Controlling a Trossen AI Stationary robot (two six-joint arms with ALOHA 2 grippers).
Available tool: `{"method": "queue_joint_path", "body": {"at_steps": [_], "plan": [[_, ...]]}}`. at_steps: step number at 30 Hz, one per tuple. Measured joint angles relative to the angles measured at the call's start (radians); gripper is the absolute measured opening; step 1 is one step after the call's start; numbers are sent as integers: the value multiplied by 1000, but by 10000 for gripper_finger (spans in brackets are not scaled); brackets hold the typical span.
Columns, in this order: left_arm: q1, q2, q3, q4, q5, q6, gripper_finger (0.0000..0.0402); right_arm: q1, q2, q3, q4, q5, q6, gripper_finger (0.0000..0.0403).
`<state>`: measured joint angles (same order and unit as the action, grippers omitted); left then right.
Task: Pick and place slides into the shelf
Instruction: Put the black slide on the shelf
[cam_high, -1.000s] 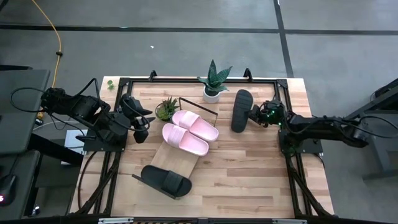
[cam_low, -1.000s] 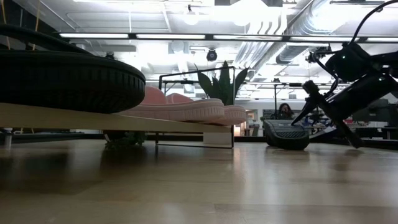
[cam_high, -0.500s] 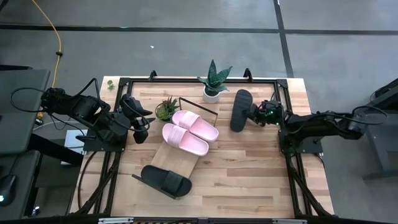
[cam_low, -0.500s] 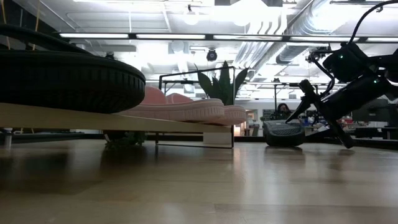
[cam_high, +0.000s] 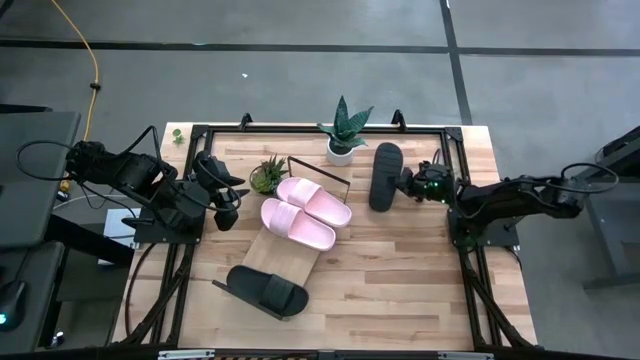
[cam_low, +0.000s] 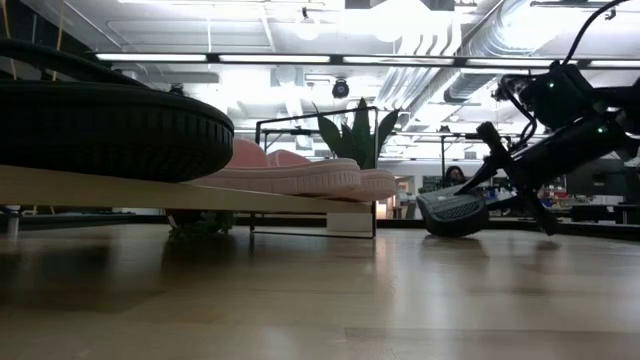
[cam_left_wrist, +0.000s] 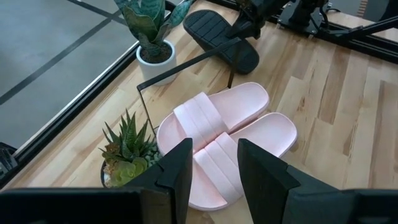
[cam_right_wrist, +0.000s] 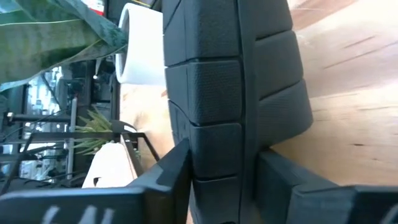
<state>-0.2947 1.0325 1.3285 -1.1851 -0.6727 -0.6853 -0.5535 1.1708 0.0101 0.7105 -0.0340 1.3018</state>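
Right wrist view had the right tool (cam_right_wrist: 217, 180) clamped on the black slide's (cam_high: 386, 176) edge, apparently tilting it off the surface (cam_high: 400, 270) for carrying to the shelf (cam_high: 285, 262); left tool (cam_left_wrist: 211, 171) waited, fingers apart.

The high view looks straight down on the whole table (cam_high: 400, 270), the low view skims its surface, and both wrist views, closer in, share the black slide (cam_left_wrist: 221, 37).
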Motion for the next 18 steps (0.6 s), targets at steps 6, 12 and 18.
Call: {"method": "queue_joint_path", "body": {"at_steps": [6,12,18], "plan": [[0,0,0,6,-1,0,115,41,-4,0,60,47,3,96],[0,0,0,7,-9,0,115,102,-70,16,69,95,1,94],[0,0,0,10,-23,0,115,174,-190,50,72,160,-27,94]]}}
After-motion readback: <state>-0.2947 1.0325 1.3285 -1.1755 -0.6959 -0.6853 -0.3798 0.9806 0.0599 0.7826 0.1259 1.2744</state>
